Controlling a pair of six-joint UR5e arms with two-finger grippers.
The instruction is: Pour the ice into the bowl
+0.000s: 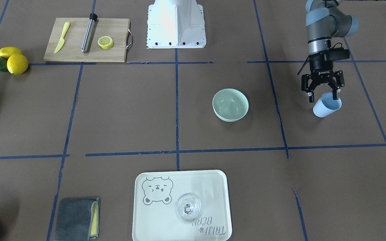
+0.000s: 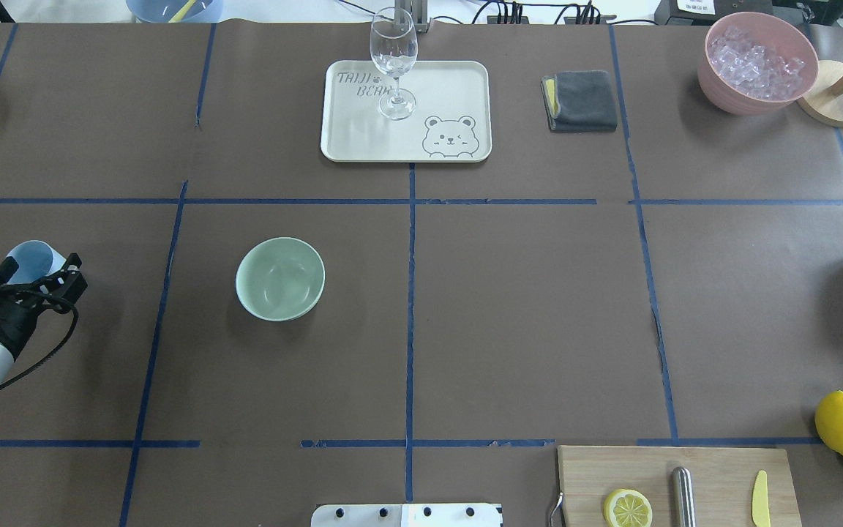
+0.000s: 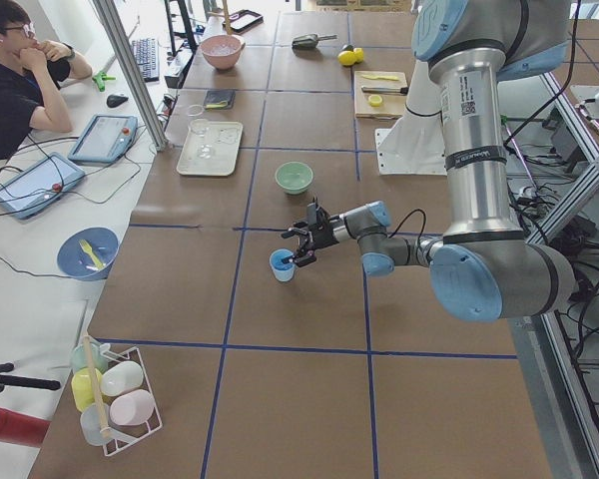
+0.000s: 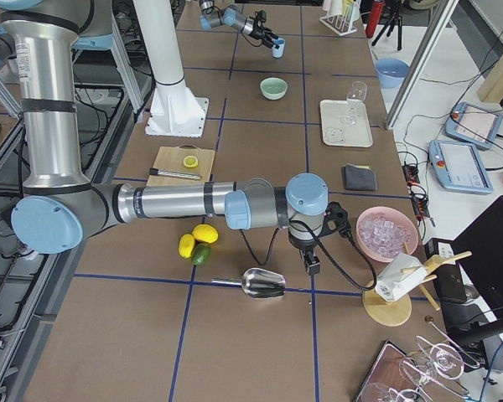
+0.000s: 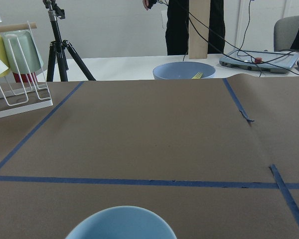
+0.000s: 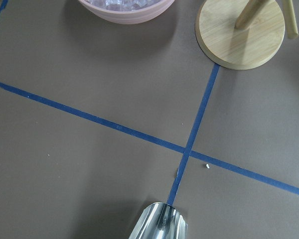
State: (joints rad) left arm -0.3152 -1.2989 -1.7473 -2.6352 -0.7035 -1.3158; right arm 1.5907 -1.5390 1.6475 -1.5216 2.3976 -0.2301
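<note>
The pale mint-green bowl (image 1: 228, 117) stands upright left of the table's middle in the overhead view (image 2: 280, 279). I make out no clear ice cubes in it. A light blue cup (image 1: 325, 108) stands at the table's left edge in the overhead view (image 2: 26, 256). Only its rim shows in the left wrist view (image 5: 120, 224), and its contents are hidden. My left gripper (image 1: 323, 97) lies level at the cup's rim, jaws spread wide to either side of it. My right gripper (image 4: 310, 266) hangs near a metal scoop (image 4: 264, 285); I cannot tell its state.
A cream tray (image 2: 458, 80) with a wine glass (image 2: 394, 62) and a grey cloth (image 2: 582, 100) lie across the table. A pink container (image 2: 729, 95), a wooden stand (image 2: 835, 102), a cutting board (image 2: 714, 468) and lemons (image 2: 842, 423) are on the right.
</note>
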